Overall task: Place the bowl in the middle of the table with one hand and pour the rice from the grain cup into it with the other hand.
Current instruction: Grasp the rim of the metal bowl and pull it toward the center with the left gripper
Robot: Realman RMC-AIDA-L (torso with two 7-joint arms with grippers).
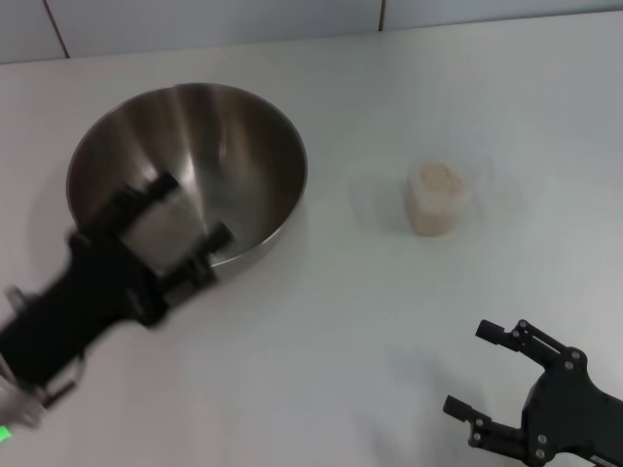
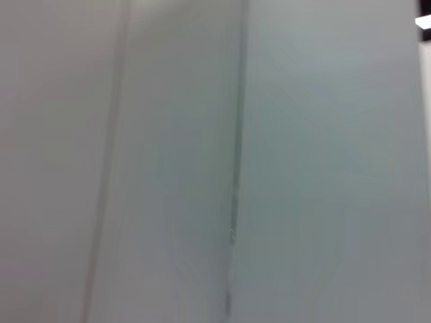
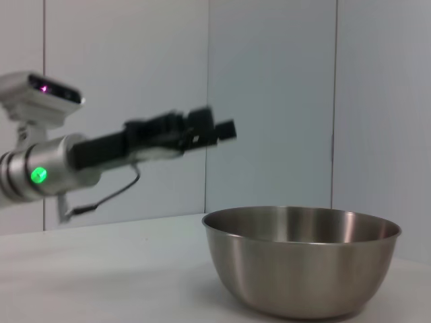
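The steel bowl [image 1: 229, 146] stands empty on the white table [image 1: 341, 321] at the left; it also shows in the right wrist view [image 3: 296, 269]. My left gripper [image 1: 192, 208] hangs in the air over the bowl's near rim, open and empty, not touching it; in the right wrist view the left gripper [image 3: 205, 128] is well above the bowl. The clear grain cup [image 1: 431, 212] stands upright right of centre, filled with rice [image 1: 440, 178]. My right gripper [image 1: 472, 370] is open and empty near the front right, well short of the cup.
A pale panelled wall [image 1: 292, 19] runs behind the table's far edge. The left wrist view shows only wall panels [image 2: 303, 134]. Bare tabletop lies between the bowl and the cup.
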